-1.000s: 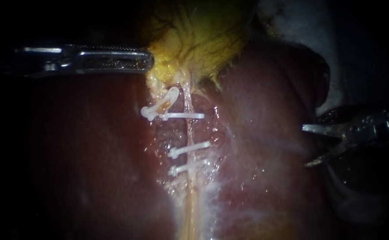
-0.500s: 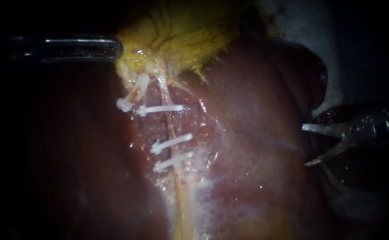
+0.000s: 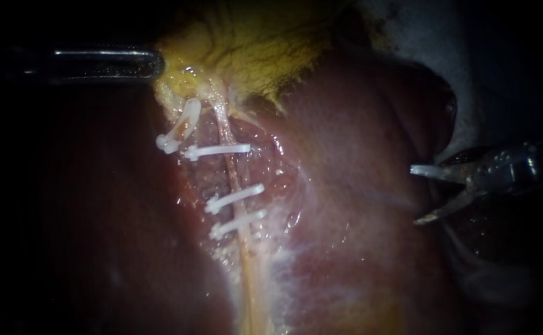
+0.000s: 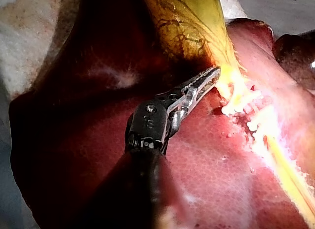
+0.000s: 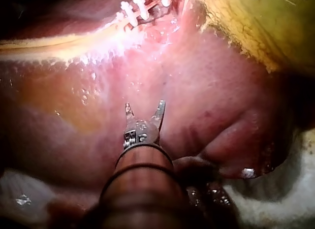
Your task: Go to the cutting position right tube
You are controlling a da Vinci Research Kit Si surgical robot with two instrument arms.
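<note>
In the endoscope view the pale right tube (image 3: 233,180) runs down from the yellow gallbladder (image 3: 253,49) across the liver (image 3: 358,186). Three white clips cross it: one high (image 3: 217,149), two lower (image 3: 234,198). A slanted clip (image 3: 178,127) sits on a short stub to its left. My left instrument (image 3: 155,63) is shut on the gallbladder's lower edge, as the left wrist view (image 4: 209,77) also shows. My right instrument (image 3: 415,194) stands far right of the tube with its two blades open and nothing between them; its own view shows the blades (image 5: 144,111) over liver, the clips (image 5: 135,7) well ahead.
White cloth (image 3: 408,25) lies behind the liver at the upper right and shows under my right instrument's shaft (image 5: 275,199). A dark fold of the liver's edge (image 3: 470,155) sits right behind the blades. The liver between blades and tube is smooth and wet.
My left instrument has drawn the gallbladder's edge to the left, and the tube and clips shifted left and now slant. My right instrument has edged slightly left and up, blades still open.
</note>
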